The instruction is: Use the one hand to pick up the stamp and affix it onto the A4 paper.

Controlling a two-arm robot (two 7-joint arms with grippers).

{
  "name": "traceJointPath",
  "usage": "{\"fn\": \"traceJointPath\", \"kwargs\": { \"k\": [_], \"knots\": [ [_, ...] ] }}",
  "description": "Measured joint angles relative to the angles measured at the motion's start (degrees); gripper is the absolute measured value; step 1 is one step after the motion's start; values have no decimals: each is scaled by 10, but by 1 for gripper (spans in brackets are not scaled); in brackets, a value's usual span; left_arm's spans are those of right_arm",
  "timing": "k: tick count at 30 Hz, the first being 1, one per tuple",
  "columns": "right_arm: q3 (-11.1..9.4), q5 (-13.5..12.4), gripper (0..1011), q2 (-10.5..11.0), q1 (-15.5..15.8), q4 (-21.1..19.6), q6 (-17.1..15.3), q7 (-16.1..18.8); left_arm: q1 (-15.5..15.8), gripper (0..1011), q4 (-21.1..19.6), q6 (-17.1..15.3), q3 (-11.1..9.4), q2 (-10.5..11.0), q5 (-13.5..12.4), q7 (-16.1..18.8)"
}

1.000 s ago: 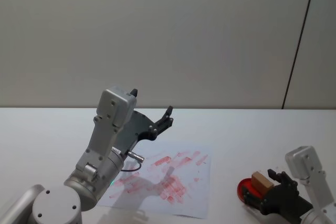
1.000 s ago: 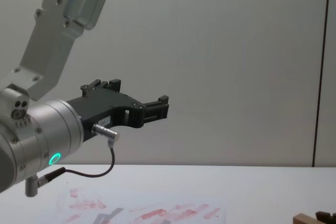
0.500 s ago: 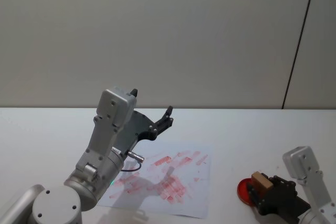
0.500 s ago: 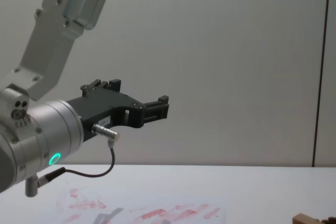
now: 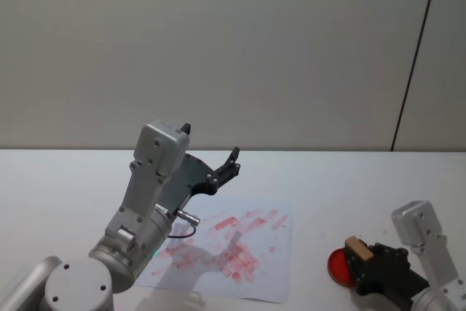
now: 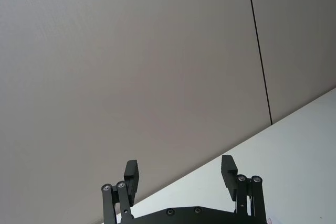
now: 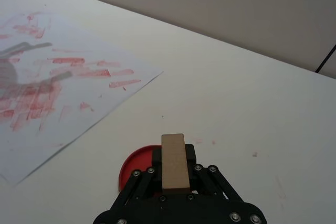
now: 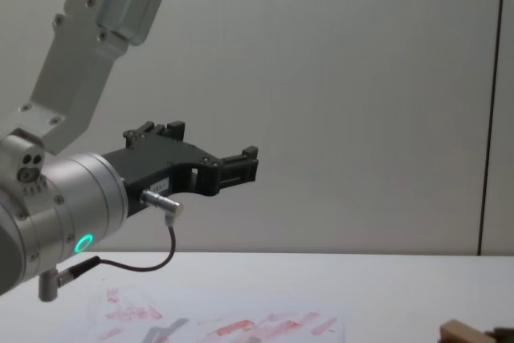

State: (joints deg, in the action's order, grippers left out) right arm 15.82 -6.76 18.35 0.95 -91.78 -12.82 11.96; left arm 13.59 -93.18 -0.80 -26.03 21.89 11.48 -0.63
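At the right side of the table (image 5: pixel 342 180): right gripper (image 5: pixel 366 273) pinching the stamp (image 5: pixel 357 252).
Stamp is clamped between the fingers at the right rim of the red ink pad (image 7: pixel 135 167), well apart from the A4 paper (image 5: pixel 255 274) lying flat at table centre. Left gripper (image 6: pixel 180 167) hangs raised above the paper, fingers spread.

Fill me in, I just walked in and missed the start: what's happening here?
The right gripper is shut on the stamp, holding it by the red ink pad on the table, to the right of the paper. The paper carries many red prints, and the stamp is not on it yet. The left gripper hangs open, raised near the paper's left side, idle.
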Motion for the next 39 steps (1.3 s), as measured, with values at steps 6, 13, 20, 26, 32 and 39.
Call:
{"fn": "traceJointPath", "kwargs": {
  "k": [6, 13, 20, 26, 32, 39],
  "knots": [
    [1, -11, 220, -7, -5, -10, 9, -1, 0, 1003, 0, 0, 0, 0, 0, 0],
    [6, -31, 219, -27, -23, -29, 7, 6, 0, 1002, 0, 0, 0, 0, 0, 0],
    [24, -38, 220, -64, -57, -31, -22, 28, 0, 1002, 0, 0, 0, 0, 0, 0],
    [39, -20, 220, -89, -83, -13, -53, 45, 0, 1002, 0, 0, 0, 0, 0, 0],
    [52, 4, 220, -107, -102, 11, -75, 57, 0, 1002, 0, 0, 0, 0, 0, 0],
    [70, 49, 220, -128, -126, 56, -100, 66, 0, 1002, 0, 0, 0, 0, 0, 0]
  ]
}}
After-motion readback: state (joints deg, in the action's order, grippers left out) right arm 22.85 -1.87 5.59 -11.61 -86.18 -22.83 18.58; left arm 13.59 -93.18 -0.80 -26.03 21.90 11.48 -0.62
